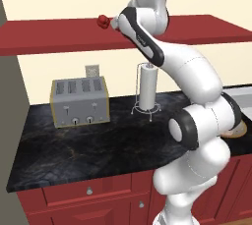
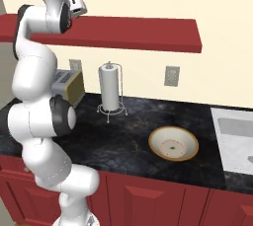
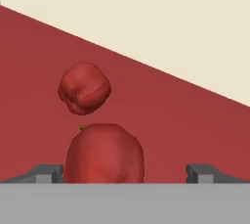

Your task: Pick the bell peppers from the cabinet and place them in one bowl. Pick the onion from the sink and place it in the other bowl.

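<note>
Our gripper (image 3: pixel 124 173) is spread wide on the cabinet (image 3: pixel 185 120), the near pepper (image 3: pixel 104 152) between its tips but left of centre, the far pepper (image 3: pixel 84 87) just beyond. Closing off-centre could knock it away. The right base view adds the tan bowl (image 2: pixel 174 144) and sink (image 2: pixel 237 138).

Two glossy dark red bell peppers (image 3: pixel 104 153) on the red cabinet (image 3: pixel 185 120), tan bowl (image 2: pixel 173 143) on counter
</note>
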Controlling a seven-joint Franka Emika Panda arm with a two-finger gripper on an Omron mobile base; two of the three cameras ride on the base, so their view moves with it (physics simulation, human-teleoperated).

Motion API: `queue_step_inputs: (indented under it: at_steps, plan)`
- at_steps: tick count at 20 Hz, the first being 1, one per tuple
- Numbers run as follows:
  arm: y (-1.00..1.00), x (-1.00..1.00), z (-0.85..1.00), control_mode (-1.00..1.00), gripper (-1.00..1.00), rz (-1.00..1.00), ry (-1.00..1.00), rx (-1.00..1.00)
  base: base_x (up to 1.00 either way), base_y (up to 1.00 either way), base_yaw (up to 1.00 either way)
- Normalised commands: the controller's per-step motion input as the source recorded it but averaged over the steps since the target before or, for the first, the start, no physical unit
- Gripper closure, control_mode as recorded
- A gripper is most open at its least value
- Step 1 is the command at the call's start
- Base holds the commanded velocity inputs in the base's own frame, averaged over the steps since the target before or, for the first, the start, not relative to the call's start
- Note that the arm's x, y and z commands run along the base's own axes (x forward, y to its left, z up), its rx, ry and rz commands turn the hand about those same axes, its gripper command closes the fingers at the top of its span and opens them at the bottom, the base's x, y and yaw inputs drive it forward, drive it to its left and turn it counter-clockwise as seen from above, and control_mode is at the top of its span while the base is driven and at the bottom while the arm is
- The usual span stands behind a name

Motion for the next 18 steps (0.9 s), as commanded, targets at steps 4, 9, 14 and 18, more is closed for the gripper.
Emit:
queue_step_inputs:
  at_steps: [4,9,14,18]
  plan:
    - [0.18,0.41,-0.12,-1.00,-1.00,-0.06,0.07,0.02,0.00,0.00,0.00]
    - [0.02,0.36,-0.28,-1.00,1.00,-0.05,0.08,0.07,0.00,0.00,0.00]
    - [0.00,0.10,-0.15,-1.00,1.00,-0.02,0.03,0.01,0.00,0.00,0.00]
    - [0.00,-0.01,0.35,-1.00,1.00,-0.01,0.00,0.01,0.00,0.00,0.00]
